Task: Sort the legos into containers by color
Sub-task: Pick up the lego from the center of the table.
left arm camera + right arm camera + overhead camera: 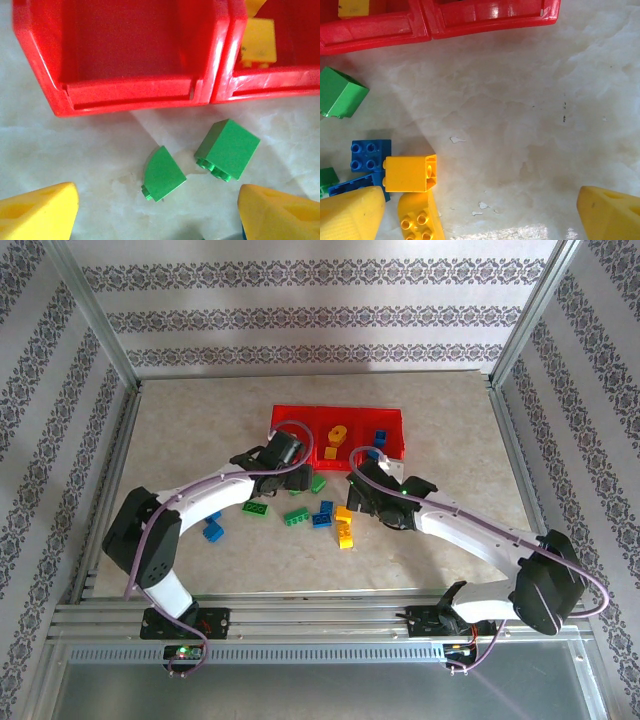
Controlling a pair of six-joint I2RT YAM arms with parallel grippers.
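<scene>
1. Top: loose legos (322,515) lie just before the red tray (300,412).
2. Left wrist: left gripper (157,212) jaws apart, empty; centre over 1 green brick (163,173) and straddle its flat sides.
3. Right wrist: right gripper (480,212) jaws apart, empty; yellow brick (410,173) near.

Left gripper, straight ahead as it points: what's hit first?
Probably the curved green brick just ahead on the table, before the red tray; depth is unclear.
</scene>
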